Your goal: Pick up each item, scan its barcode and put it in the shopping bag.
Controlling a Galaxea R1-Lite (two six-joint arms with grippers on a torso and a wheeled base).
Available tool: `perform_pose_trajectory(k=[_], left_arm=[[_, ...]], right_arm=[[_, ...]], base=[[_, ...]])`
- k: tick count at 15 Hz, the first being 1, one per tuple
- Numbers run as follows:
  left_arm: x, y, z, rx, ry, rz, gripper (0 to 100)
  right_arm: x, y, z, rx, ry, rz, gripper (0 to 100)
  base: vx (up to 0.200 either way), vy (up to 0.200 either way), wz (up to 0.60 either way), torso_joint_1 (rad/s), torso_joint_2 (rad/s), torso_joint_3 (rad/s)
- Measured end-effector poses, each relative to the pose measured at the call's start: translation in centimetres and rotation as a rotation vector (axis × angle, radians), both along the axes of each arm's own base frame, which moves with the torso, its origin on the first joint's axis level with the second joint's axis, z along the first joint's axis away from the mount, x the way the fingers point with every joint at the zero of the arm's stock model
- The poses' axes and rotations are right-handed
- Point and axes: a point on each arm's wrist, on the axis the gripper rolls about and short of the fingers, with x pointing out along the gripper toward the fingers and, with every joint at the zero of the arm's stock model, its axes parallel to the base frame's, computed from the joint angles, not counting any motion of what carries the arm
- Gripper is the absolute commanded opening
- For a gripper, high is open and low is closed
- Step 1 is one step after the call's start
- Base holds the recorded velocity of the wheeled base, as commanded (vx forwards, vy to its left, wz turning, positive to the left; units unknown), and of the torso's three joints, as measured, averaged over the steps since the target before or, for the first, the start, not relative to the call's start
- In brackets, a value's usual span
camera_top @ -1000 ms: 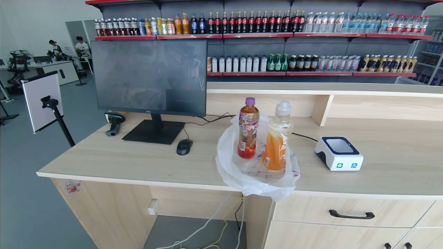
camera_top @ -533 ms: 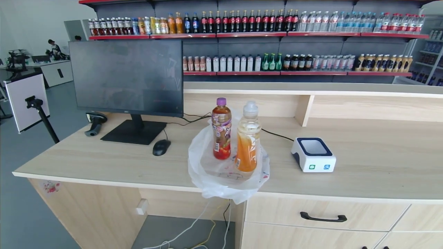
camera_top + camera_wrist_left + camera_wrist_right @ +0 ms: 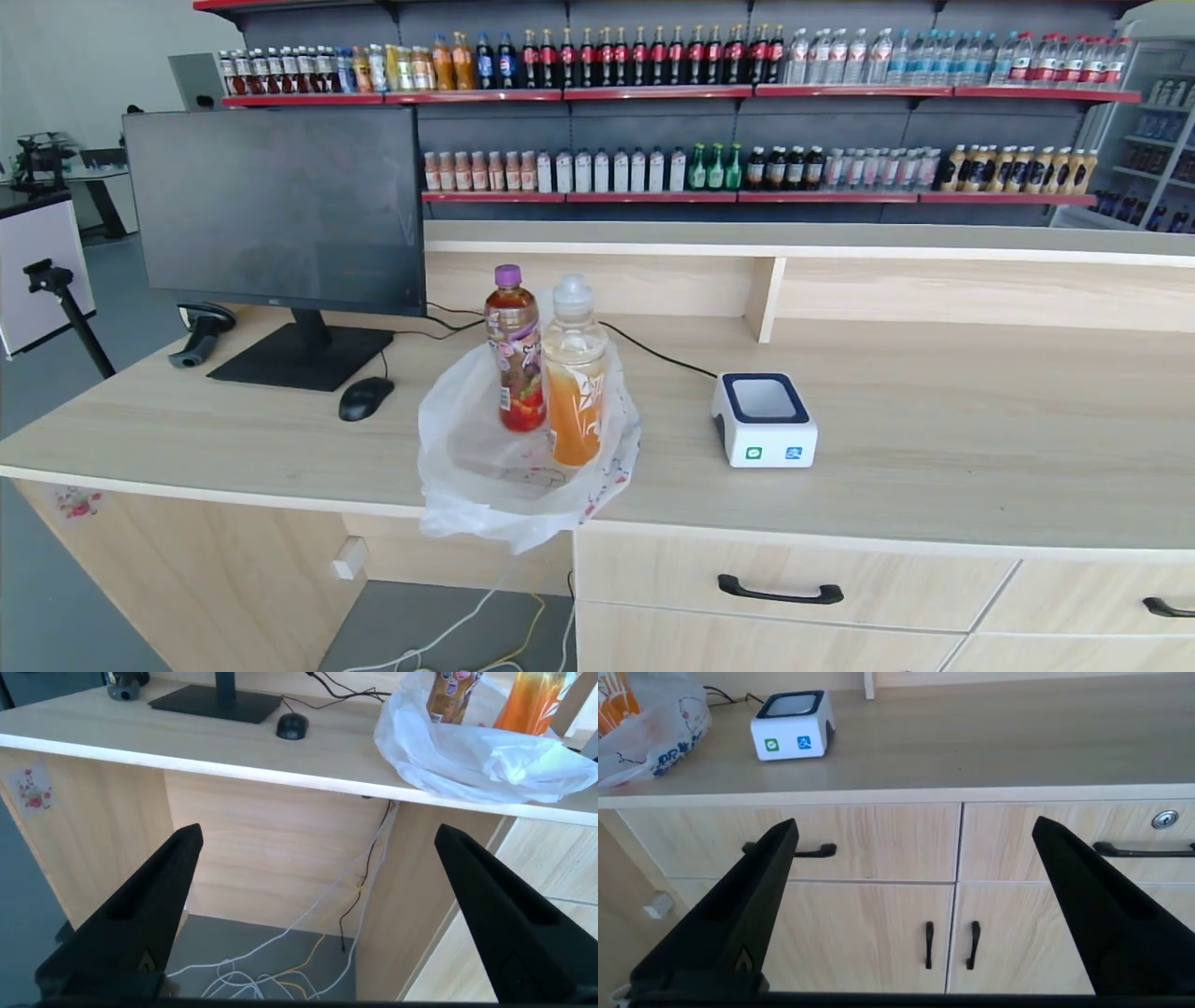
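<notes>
Spotter: Desk (image 3: 934, 439) first. What's on it?

Checker: Biggest is the monitor (image 3: 275, 205), at ten o'clock from the shopping bag (image 3: 476, 467). The bag lies spread open at the front edge, with a fold hanging over it. Two bottles stand upright in it: the orange bottle (image 3: 573, 373), and the purple-capped bottle (image 3: 516, 350) just beside it at its ten o'clock. The scanner (image 3: 764, 420) sits at the bag's three o'clock, apart from it. The mouse (image 3: 365, 399) is at nine.

Spotter: And the tools?

Checker: The left tool (image 3: 318, 833) gapes wide with nothing in it, low down, facing the desk's open leg space, left of the bag. The right tool (image 3: 915, 826) is just as wide and bare, facing the drawers (image 3: 868, 854) below the scanner.

Spotter: What could go wrong?

Checker: Both tools look to be below the desk top. Rising close in, a finger could snag the hanging fold and drag bag and bottles off. The bottles are tall and crowded, so reaching for one may topple the other. Loose cables (image 3: 308, 924) hang near the left tool too.

Spotter: Anything you can't make out?

Checker: No barcode is legible, so I can't tell whether either bottle has been scanned. Bag film veils the bottle bases, and I can't tell whether the bottles touch. The left wrist view cuts off their tops.
</notes>
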Motion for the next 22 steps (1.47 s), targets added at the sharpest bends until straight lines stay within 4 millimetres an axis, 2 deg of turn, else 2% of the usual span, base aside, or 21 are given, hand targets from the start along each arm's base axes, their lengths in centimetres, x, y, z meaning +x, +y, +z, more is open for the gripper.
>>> perform_pose_trajectory(k=[6,11,22], left_arm=[[0.0,0.0,0.02,0.0,-0.001,0.0,100],[0.0,0.0,0.0,0.0,0.0,-0.001,100],[0.0,0.0,0.0,0.0,0.0,0.0,100]], right_arm=[[0.0,0.0,-0.01,0.0,0.001,0.0,100],[0.0,0.0,0.0,0.0,0.0,0.001,100],[0.0,0.0,0.0,0.001,0.0,0.0,100]], base=[[0.0,0.0,0.0,0.0,0.0,0.0],[-0.2,0.0,0.0,0.001,0.01,0.0],[0.0,0.0,0.0,0.0,0.0,0.0]])
